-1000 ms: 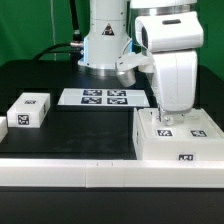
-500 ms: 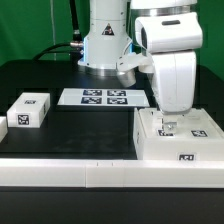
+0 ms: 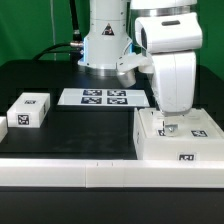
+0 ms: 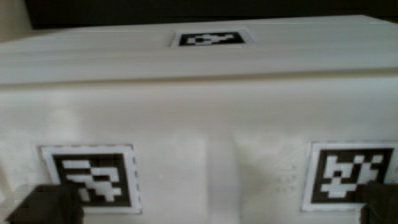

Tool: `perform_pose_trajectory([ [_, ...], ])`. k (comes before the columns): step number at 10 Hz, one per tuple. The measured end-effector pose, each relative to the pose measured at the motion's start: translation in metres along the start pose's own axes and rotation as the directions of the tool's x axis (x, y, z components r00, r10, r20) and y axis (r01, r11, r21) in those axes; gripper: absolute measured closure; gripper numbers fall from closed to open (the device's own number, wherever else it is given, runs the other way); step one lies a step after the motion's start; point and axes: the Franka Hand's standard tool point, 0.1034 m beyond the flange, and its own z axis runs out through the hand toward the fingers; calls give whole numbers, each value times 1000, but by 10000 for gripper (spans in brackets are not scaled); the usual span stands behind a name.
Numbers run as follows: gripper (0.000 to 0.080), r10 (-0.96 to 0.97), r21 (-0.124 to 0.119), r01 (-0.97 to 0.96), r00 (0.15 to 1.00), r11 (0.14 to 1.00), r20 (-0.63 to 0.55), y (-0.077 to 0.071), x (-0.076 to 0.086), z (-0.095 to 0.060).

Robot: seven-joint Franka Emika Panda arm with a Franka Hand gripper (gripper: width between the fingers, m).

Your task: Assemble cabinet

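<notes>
The cabinet [image 3: 186, 148] is a large white box with black-and-white tags, lying on the black table at the exterior view's right. My gripper [image 3: 168, 127] points straight down onto its top, between two tags. In the wrist view the cabinet [image 4: 178, 80] fills the picture, with two tags close below the camera and one on the far face. The gripper [image 4: 214, 212] is open. One dark fingertip [image 4: 43, 204] shows at a corner of the picture, beside a tag, and the other sits at the opposite edge. Nothing is held between them.
A small white tagged block [image 3: 28, 108] and another white block, partly cut off, lie at the exterior view's left. The marker board [image 3: 105, 97] lies flat at the back middle, in front of the arm's base [image 3: 104, 45]. A white rail [image 3: 100, 176] runs along the table's front edge.
</notes>
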Motion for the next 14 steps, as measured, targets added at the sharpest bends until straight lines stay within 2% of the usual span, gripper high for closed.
perform_pose_trajectory([
  [1,2,1,-1,-1,1000,1000,0,0,0,-1],
  [2,2,64,-29,-64,998,998,3,-7,0,-10],
  [3,2,169,-63,-168,986,984,3,-24,4,-23],
  [4,2,240,-73,-239,971,968,6,-41,8,-30],
  [5,2,248,-71,-247,969,966,11,-48,8,-32],
  [8,2,272,-69,-271,962,960,10,-47,7,-31],
  [10,2,496,-71,-496,868,865,-14,-48,9,-31],
  [11,2,812,-74,-816,577,573,-85,-69,17,-21],
  [12,2,905,-51,-907,421,418,-68,-79,25,-17],
  [13,2,937,-26,-940,342,341,-74,-79,25,-15],
  [14,2,988,9,-991,131,132,-77,-80,29,-15],
])
